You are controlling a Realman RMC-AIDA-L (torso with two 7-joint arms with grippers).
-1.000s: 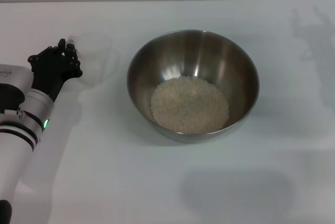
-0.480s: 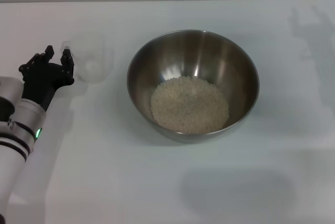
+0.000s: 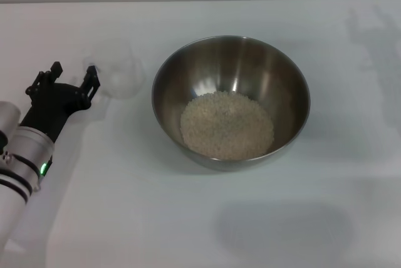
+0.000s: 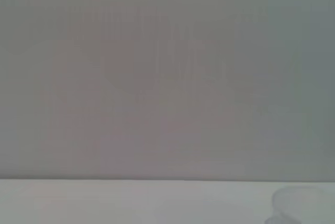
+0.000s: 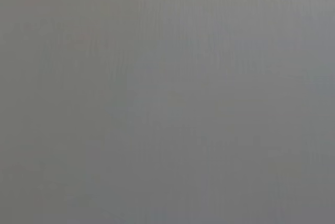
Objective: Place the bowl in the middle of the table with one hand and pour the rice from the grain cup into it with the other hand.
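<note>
- The large round stainless-steel mixing bowl [image 3: 230, 101] sits upright near the middle of the plain white tabletop [image 3: 200, 218].
- A mound of pale off-white rice grains [image 3: 227, 124] covers the bottom of the bowl, towards its near side.
- The small clear frosted plastic grain cup [image 3: 116, 71] stands on the tabletop to the left of the bowl, near it but apart; its contents cannot be made out.
- In the left wrist view, only a faint edge of the cup [image 4: 303, 208] shows.
- The left gripper [image 3: 65, 82], black on a white arm, sits just left of the cup with its 2 fingers spread wide and nothing between them.
- The right gripper appears in no view.
</note>
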